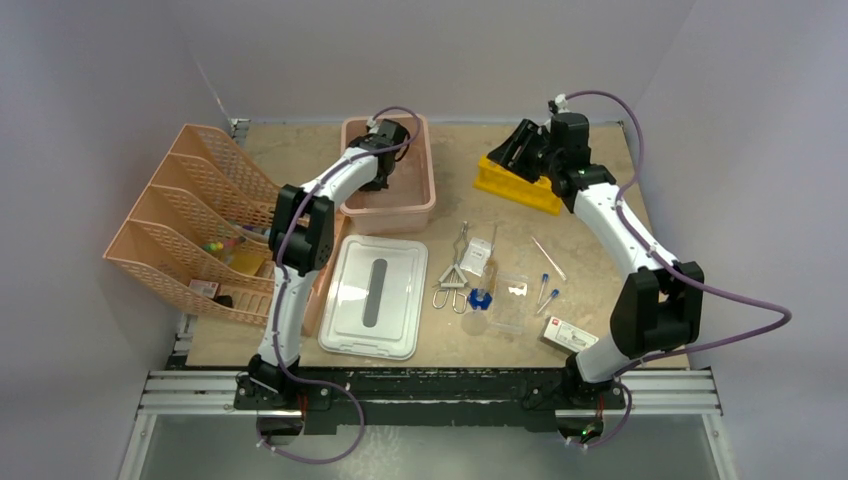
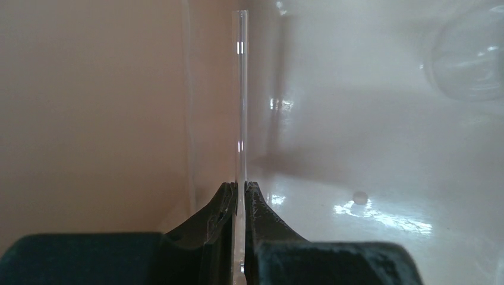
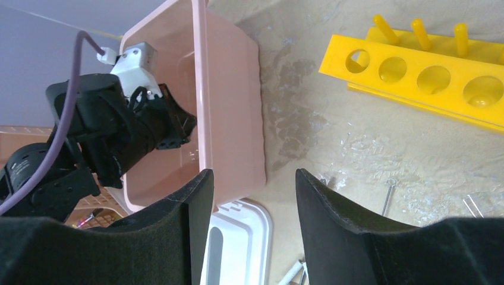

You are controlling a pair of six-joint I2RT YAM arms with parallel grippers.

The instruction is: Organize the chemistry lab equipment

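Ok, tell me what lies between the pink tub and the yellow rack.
Only bare, scuffed table separates tub and rack; the right wrist view shows it best.

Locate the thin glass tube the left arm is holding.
Left wrist view: the glass tube is pinched between the left fingers, inside the pink tub, far middle of the table.

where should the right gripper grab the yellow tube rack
Take the yellow tube rack by one upright peg, coming from above; the pegs look slim enough for the open right gripper, while its holed body seems too wide.
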